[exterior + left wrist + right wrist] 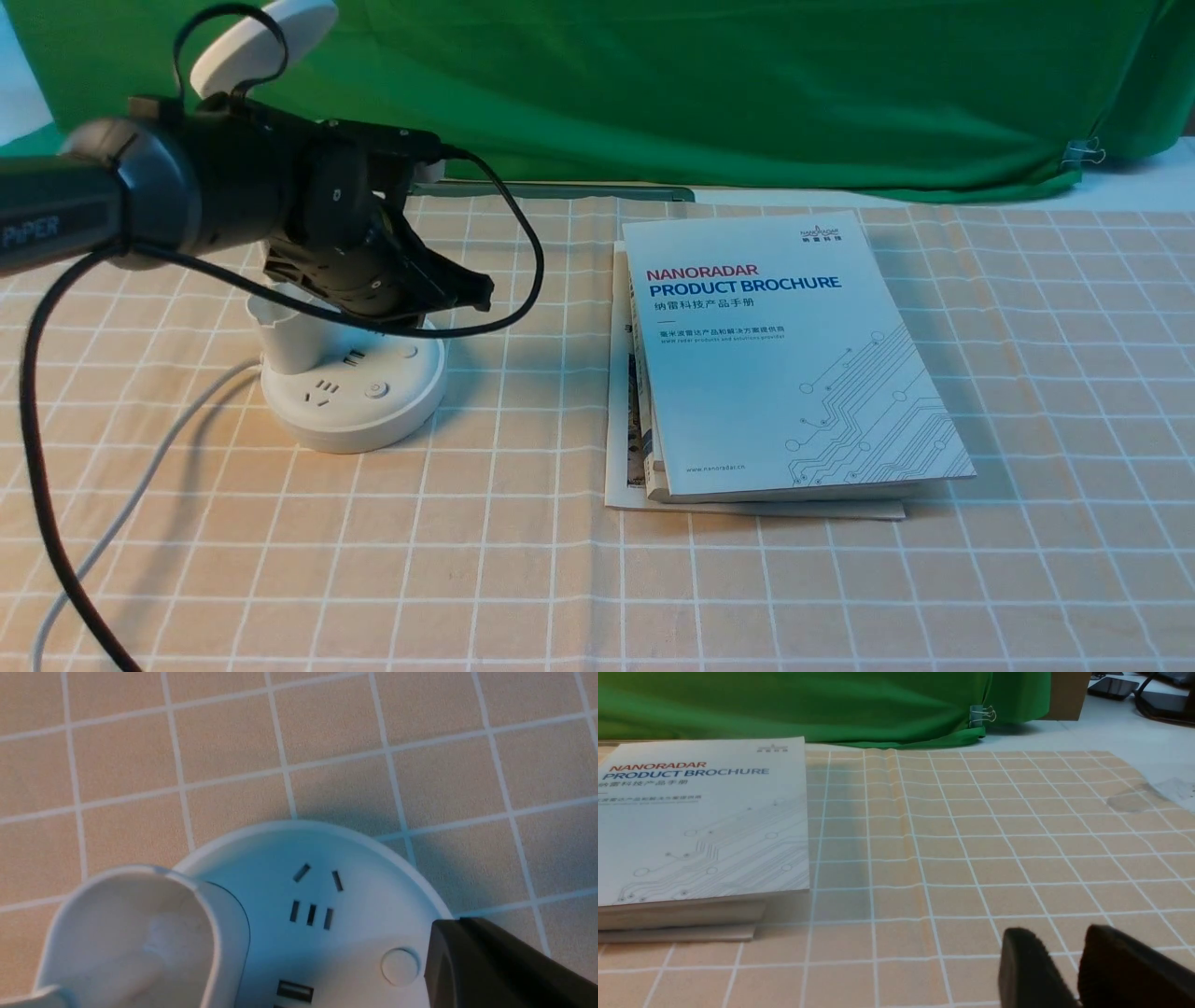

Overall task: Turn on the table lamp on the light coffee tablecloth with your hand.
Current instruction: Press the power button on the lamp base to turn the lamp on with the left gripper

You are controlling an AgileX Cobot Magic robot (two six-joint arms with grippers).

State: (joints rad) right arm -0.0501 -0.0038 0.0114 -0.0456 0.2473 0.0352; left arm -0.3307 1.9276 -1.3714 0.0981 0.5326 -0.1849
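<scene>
Left arm – black robot hand (471,291) hangs over the white plastic table lamp (355,397), above the far-right part of its round base. In the front view the dark fingers taper to one tip and seem pressed together, with nothing held. The left wrist view shows only one dark finger (490,961), its edge just beside the small round button (399,966) on the base. I cannot tell whether it touches the base.

Lamp position – stands upright on the left part of the light coffee tablecloth with the white grid (840,579). The pen-holder cup (289,336) rises at the left of the base, and socket slots and a USB port show on the top face. The disc head (261,42) sits high at upper left, behind the arm. A white cord (140,485) leaves the base toward the near-left edge. The arm's black cable (37,467) loops beside it.

Right arm – right gripper (1064,940) is seen only in its own wrist view, low over bare cloth. There is a narrow gap between its two dark fingers, with nothing in it.

Other items: a white "NANORADAR PRODUCT BROCHURE" booklet (784,355) lies flat on other books, to the right of the lamp and apart from it. A green cloth backdrop (747,84) hangs behind, with a metal binder clip (1083,154) at its right corner.
</scene>
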